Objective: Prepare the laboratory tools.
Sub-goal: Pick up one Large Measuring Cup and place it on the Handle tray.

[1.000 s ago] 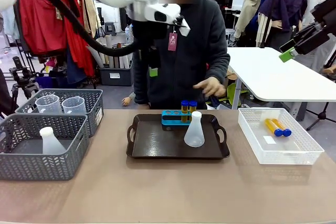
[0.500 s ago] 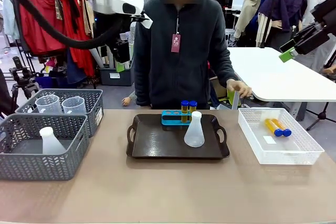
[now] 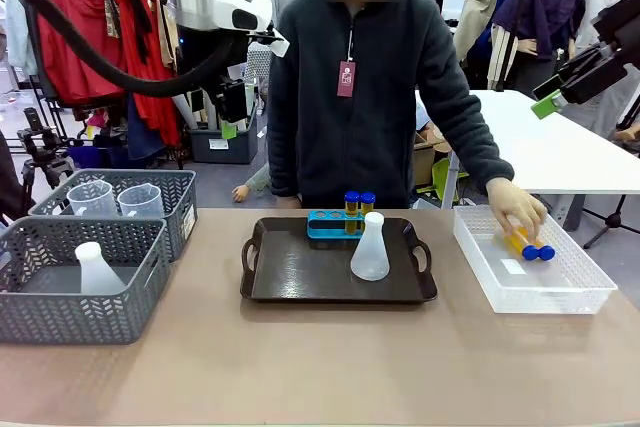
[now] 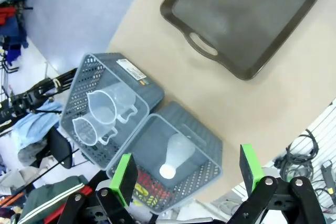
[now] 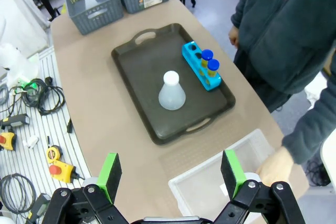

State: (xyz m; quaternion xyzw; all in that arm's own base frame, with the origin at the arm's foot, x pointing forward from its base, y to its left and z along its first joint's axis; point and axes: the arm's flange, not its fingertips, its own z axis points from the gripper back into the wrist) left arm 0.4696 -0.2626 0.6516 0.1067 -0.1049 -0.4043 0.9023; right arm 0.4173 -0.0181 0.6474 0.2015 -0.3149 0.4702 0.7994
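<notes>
Nearest us, at the left of the worktop [image 3: 300, 367], a grey basket [image 3: 60, 317] holds a translucent conical flask [image 3: 98, 269]. Our left end effector [image 4: 187, 174] hangs high above this corner with its jaws wide apart and nothing between them. In its wrist view that flask lies far below, between the two green pads [image 4: 124, 178].

Just behind stands a second grey basket [image 3: 180, 207] with two clear measuring beakers [image 3: 92, 197] side by side.

At the middle of the worktop sits a dark tray [image 3: 300, 277]. A second flask [image 3: 370, 247] stands upright on its right half. Behind the flask, along the tray's far edge, is the blue rack [image 3: 325, 222], with two amber tubes [image 3: 359, 202] upright in its right-hand holes.

To the right a white bin [image 3: 590, 297] holds two more capped tubes [image 3: 535, 247] lying flat, and the person's hand [image 3: 518, 207] rests on them.

Our right end effector [image 5: 170, 174] is raised at the far right, also spread open and empty. In its wrist view the tray lies well below and ahead, and the bin's corner sits under its pads.
</notes>
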